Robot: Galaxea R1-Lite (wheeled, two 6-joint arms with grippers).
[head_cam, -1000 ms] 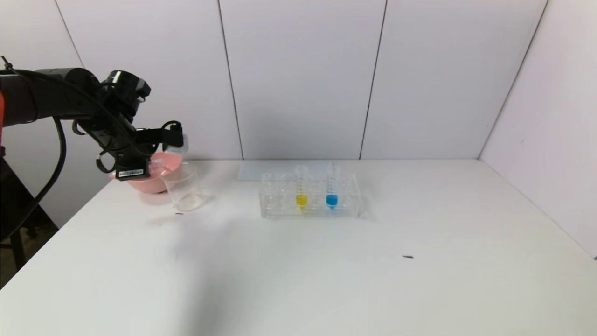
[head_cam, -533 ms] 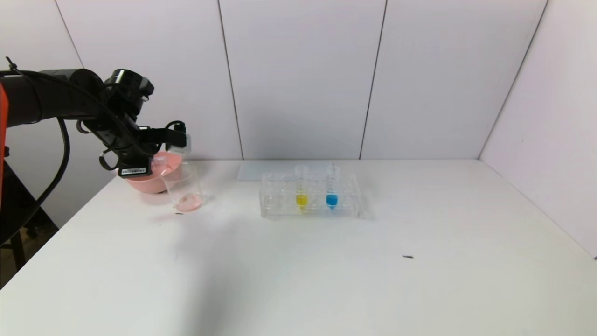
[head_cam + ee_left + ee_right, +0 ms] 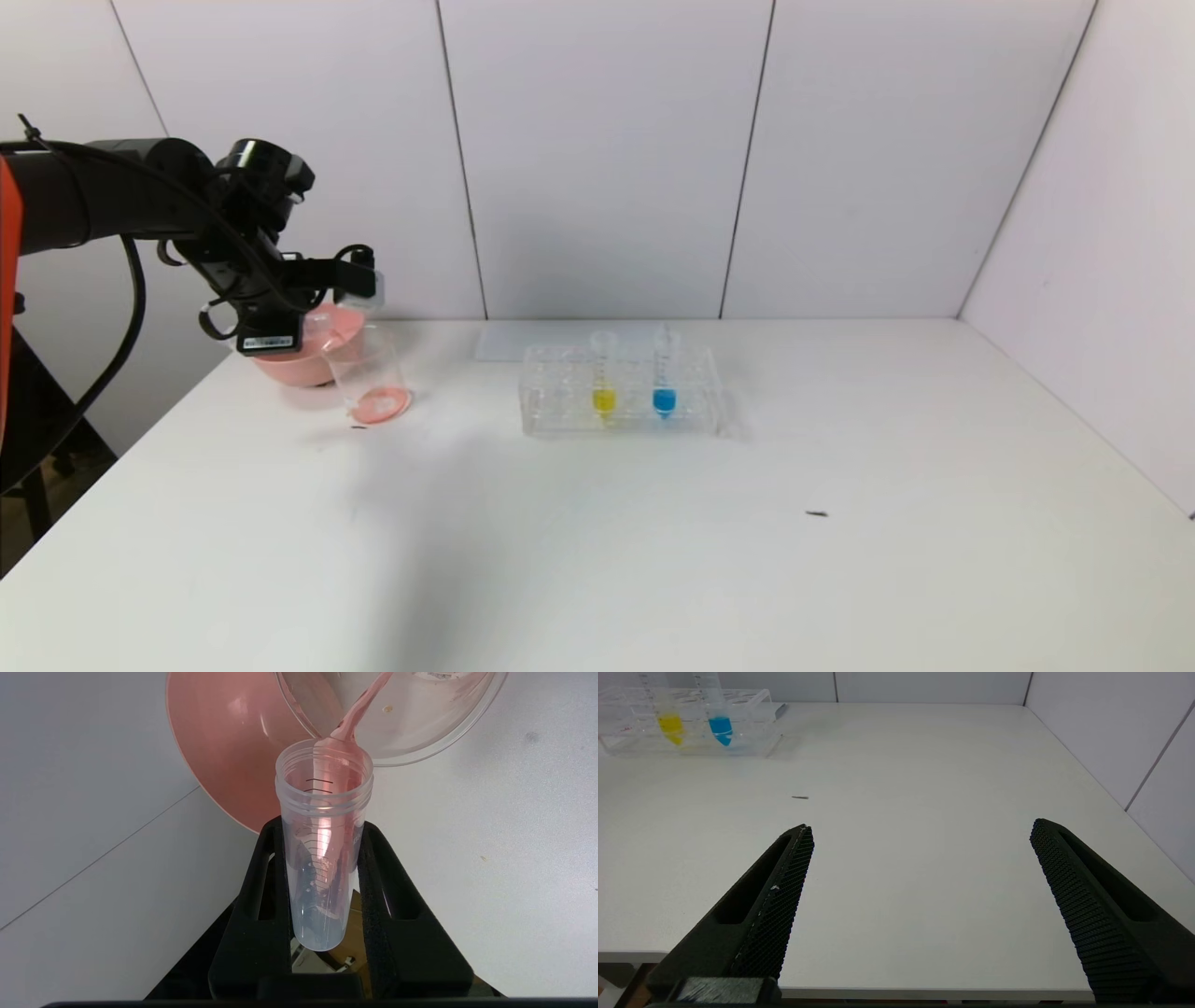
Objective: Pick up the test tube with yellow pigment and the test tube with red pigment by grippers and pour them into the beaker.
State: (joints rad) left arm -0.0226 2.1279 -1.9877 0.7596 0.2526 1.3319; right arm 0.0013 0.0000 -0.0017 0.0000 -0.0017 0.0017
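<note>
A pink bowl [image 3: 297, 364], a clear rack [image 3: 621, 406] holding a blue-tipped tube [image 3: 664, 385], white table [image 3: 653, 541].

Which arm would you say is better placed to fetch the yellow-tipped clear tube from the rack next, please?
Probably the right: the right gripper is open and empty, facing the yellow-tipped clear tube across bare table. The left gripper is shut on the red-tinted clear tube, pouring into the clear beaker.

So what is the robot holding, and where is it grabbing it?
The left end effector grips the test tube with red pigment around its lower body, mouth tipped over the beaker. The right end effector holds nothing.
</note>
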